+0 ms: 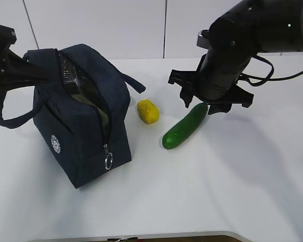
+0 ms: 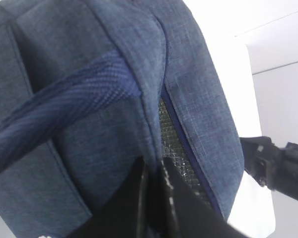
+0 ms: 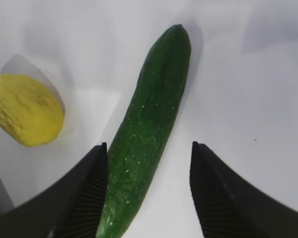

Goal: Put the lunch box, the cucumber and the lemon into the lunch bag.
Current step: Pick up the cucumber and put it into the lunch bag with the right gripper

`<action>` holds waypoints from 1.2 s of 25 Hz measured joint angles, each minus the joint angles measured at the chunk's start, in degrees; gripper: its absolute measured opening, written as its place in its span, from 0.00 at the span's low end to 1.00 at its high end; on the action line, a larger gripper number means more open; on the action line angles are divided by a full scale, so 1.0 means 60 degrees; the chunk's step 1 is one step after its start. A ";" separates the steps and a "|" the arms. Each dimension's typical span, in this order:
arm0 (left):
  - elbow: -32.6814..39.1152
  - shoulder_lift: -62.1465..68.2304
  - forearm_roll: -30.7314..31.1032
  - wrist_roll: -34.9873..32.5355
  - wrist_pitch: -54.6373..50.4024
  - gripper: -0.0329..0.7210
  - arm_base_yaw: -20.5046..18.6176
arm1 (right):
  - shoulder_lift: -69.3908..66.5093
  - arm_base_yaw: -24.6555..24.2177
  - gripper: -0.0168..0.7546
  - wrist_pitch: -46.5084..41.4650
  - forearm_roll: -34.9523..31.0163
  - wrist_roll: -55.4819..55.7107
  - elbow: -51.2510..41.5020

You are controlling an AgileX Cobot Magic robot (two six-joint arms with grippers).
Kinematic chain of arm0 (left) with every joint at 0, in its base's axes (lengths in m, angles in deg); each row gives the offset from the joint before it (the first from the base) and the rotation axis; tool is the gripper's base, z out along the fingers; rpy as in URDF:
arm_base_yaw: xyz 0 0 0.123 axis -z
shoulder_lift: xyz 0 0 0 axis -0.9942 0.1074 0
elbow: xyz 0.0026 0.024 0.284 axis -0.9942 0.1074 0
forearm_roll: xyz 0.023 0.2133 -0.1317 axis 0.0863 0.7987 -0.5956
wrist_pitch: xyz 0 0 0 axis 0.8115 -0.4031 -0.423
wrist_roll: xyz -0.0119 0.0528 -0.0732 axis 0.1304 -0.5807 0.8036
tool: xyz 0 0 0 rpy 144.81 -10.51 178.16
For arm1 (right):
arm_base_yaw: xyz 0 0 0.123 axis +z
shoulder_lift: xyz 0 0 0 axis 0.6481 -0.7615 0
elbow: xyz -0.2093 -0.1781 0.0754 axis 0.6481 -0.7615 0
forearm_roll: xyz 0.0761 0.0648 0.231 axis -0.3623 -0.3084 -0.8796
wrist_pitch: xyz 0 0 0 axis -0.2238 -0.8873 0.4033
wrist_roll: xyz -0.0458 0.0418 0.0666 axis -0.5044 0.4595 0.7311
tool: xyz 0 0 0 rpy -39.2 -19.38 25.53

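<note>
White bench [image 1: 232,191] carries all. Navy lunch bag [image 1: 83,126] at left, zip open; left end effector [image 2: 154,198] clamped on its top edge, holding it open. Cucumber [image 3: 149,129] lies center-right, right end effector [image 3: 149,193] w/ fingers apart above it. Lemon [image 1: 148,111] betw. bag and cucumber.

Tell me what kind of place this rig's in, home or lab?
Looks like a lab or test bench rather than a home: a bare white table, plain pale panelled wall behind, and only staged props out, the lunch bag, lemon and cucumber.
</note>
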 joint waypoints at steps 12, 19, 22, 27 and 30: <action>0.0000 0.0000 -0.0006 0.0000 -0.0003 0.03 0.0000 | -0.0726 -0.0008 0.69 -0.0369 -0.0361 0.0447 0.0463; 0.0000 0.0000 -0.0022 0.0000 -0.0003 0.03 0.0000 | -0.1085 -0.0008 0.76 -0.0391 -0.0626 0.0693 0.0532; 0.0000 0.0000 -0.0022 0.0000 -0.0019 0.03 0.0000 | -0.1195 -0.0008 0.77 -0.0123 -0.0665 0.0716 0.0532; 0.0000 0.0000 -0.0022 0.0000 -0.0037 0.03 0.0000 | -0.1369 -0.0008 0.77 0.0142 -0.0665 0.0798 0.0555; 0.0000 0.0000 -0.0022 0.0000 -0.0037 0.03 0.0000 | -0.1523 -0.0008 0.77 0.0207 -0.0685 0.0838 0.0596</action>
